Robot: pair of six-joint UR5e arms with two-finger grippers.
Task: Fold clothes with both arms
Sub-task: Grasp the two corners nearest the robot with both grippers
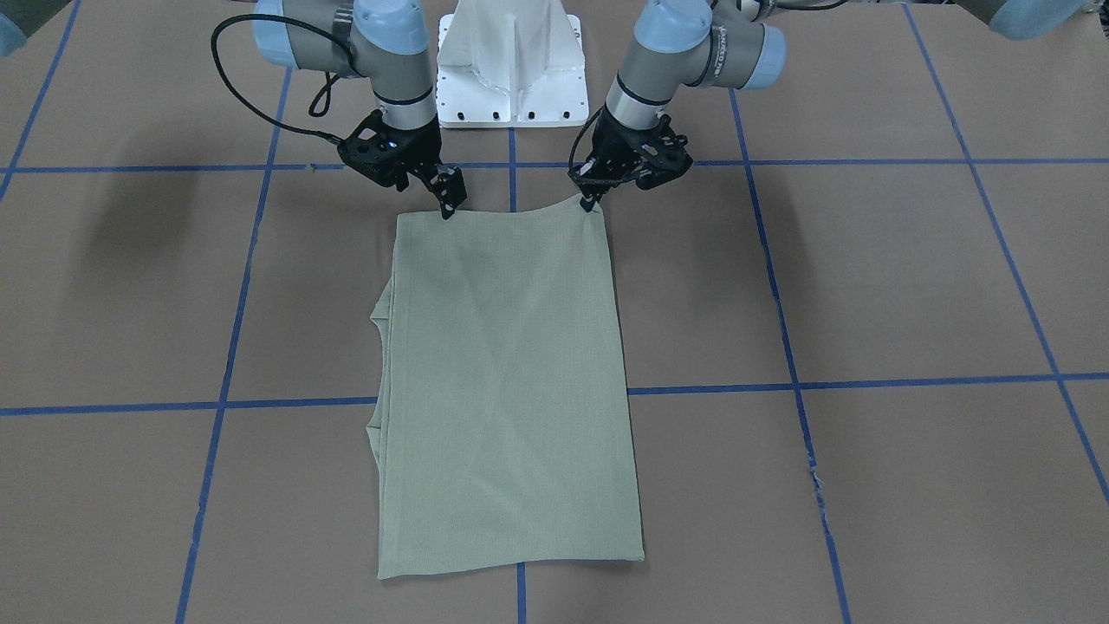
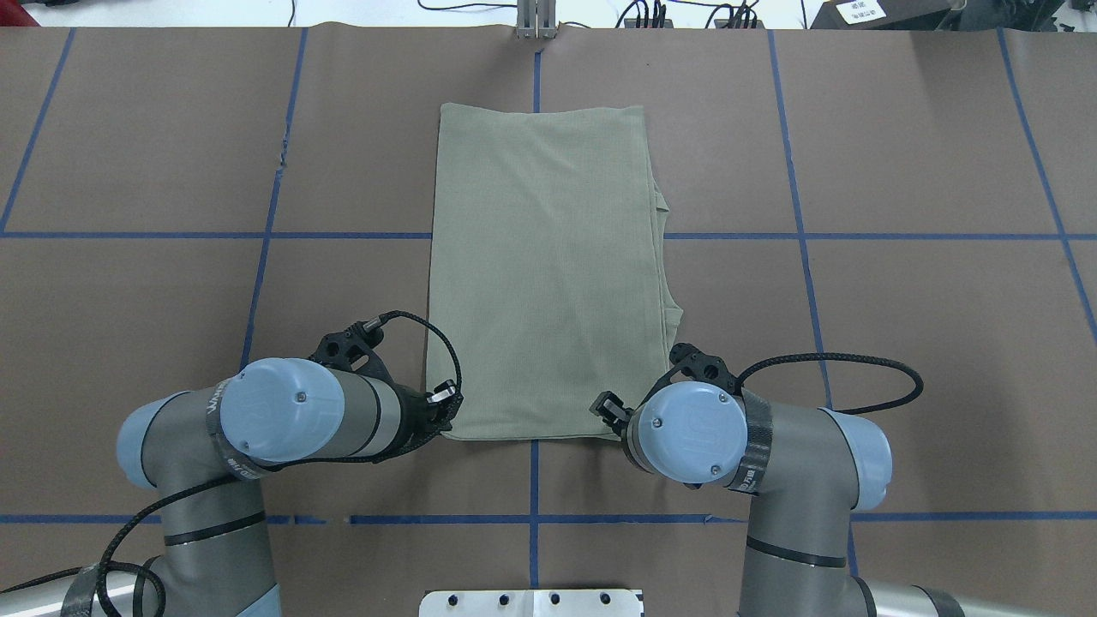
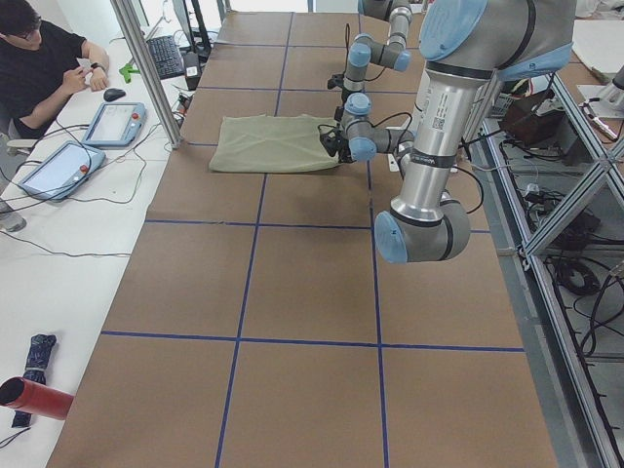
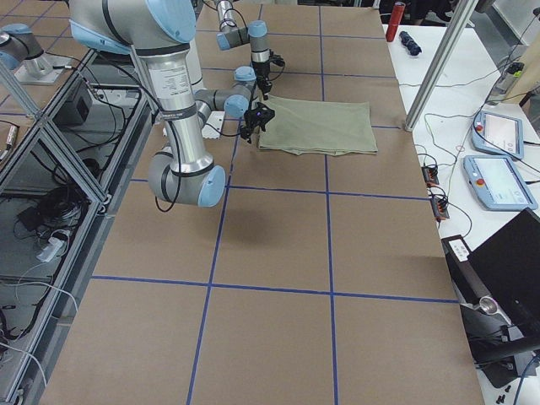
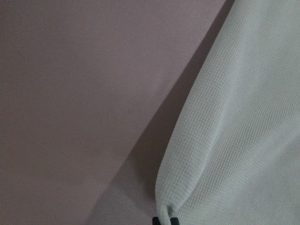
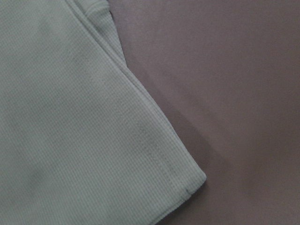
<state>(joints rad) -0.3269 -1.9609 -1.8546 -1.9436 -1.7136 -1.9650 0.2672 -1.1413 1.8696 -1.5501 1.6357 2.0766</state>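
Observation:
The sage-green shirt (image 1: pixel 507 381) lies folded into a long rectangle on the brown table, also seen from overhead (image 2: pixel 548 266). My left gripper (image 1: pixel 593 204) is shut on its near corner on my left and holds it slightly raised. The left wrist view shows the shirt (image 5: pixel 234 140) puckering into the fingertips (image 5: pixel 165 220). My right gripper (image 1: pixel 447 211) is open just above the near edge by the other corner. The right wrist view shows that corner (image 6: pixel 194 180) lying low, with the fingers out of frame. A folded-in sleeve edge (image 2: pixel 668 300) sticks out on my right.
The white pedestal base (image 1: pixel 511 65) stands just behind the grippers. Blue tape lines (image 2: pixel 531 480) cross the brown table. An operator (image 3: pixel 39 58) sits at a side desk with tablets, beyond the shirt's far end.

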